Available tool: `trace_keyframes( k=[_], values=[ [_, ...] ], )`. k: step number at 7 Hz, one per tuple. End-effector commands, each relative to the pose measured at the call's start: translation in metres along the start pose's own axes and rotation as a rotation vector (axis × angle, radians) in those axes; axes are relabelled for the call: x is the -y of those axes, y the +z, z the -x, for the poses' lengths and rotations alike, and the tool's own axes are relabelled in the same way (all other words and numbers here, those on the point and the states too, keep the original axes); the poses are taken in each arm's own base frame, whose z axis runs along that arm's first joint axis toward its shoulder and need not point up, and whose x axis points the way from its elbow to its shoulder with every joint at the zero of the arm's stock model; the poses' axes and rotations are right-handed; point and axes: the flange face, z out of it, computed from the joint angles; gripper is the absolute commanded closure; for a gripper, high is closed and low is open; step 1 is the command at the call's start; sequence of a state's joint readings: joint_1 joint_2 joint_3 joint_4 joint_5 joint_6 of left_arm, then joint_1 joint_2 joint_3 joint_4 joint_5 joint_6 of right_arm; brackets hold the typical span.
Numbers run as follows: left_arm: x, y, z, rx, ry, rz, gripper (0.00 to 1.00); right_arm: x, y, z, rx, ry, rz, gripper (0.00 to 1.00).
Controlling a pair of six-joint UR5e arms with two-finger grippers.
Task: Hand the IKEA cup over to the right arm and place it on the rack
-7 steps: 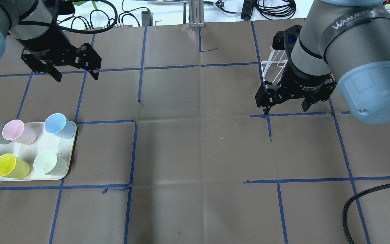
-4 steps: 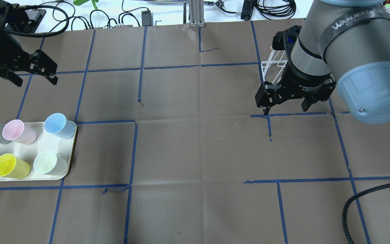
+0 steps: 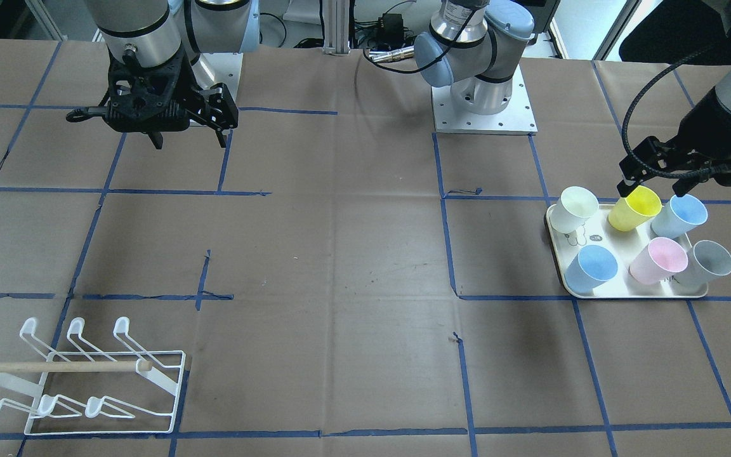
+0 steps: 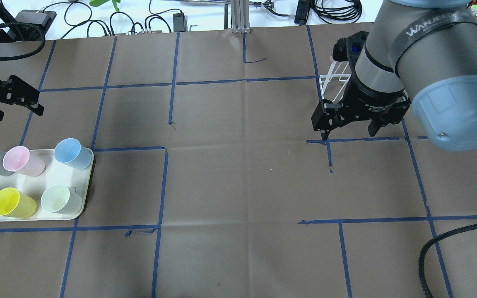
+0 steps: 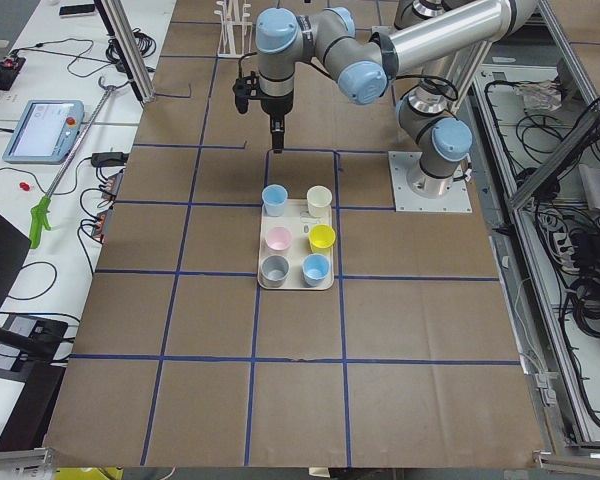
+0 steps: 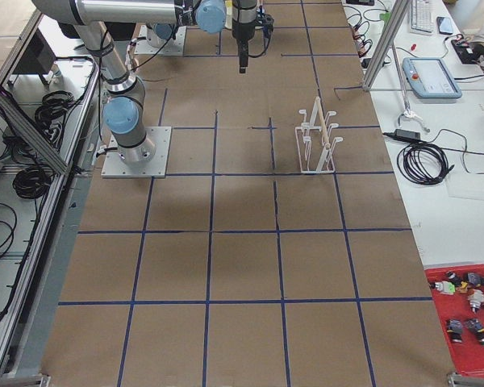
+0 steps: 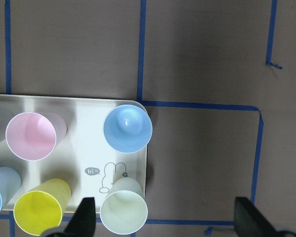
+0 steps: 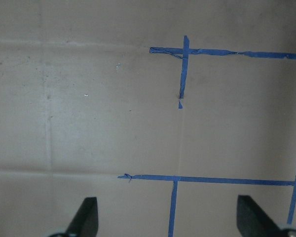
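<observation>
Several IKEA cups stand on a cream tray (image 4: 56, 174) at the table's left: a blue one (image 4: 69, 151), a pink one (image 4: 20, 159), a yellow one (image 4: 10, 203), a pale green one (image 4: 59, 199), and others. My left gripper (image 4: 18, 112) is open and empty, high over the tray's far side. Its wrist view looks down on the blue cup (image 7: 127, 129) and the pale cup (image 7: 123, 212). My right gripper (image 4: 349, 133) is open and empty, hanging just in front of the white wire rack (image 4: 333, 85). The rack (image 3: 80, 381) holds no cup.
Brown paper with blue tape lines covers the table (image 4: 238, 174). A black cable (image 4: 441, 244) lies at the near right. Cables and a metal post (image 4: 240, 16) sit beyond the far edge. The right wrist view shows only paper and tape (image 8: 180, 74).
My left gripper has moved left and nearer, from beside the far tape line to over the tray's far side, staying open. The right arm has not moved.
</observation>
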State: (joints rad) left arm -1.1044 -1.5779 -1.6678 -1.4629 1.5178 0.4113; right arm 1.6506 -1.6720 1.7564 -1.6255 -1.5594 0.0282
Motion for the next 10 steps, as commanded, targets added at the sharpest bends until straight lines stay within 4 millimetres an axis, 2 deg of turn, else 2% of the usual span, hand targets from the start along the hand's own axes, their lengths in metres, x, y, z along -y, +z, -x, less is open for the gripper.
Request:
trace_keyframes(
  k=[1,3,6,9,10],
  values=[
    [0.018,0.03,-0.007,0.005,0.03,0.001,0.01,0.0,0.0,0.0,0.001,0.001,0.001,0.0],
    [0.028,0.086,-0.012,0.015,0.053,-0.02,0.01,-0.001,0.002,0.0,0.002,0.001,0.004,0.0],
    [0.015,0.162,-0.01,0.019,0.056,0.033,0.01,0.0,0.005,0.0,0.004,0.003,0.001,0.0],
    [0.003,0.199,-0.009,0.015,0.047,0.104,0.01,-0.001,0.006,0.001,0.007,0.003,0.003,0.0],
    [0.003,0.205,-0.008,0.018,0.047,0.104,0.01,-0.001,0.006,0.001,0.007,0.003,0.003,0.0]
  ],
)
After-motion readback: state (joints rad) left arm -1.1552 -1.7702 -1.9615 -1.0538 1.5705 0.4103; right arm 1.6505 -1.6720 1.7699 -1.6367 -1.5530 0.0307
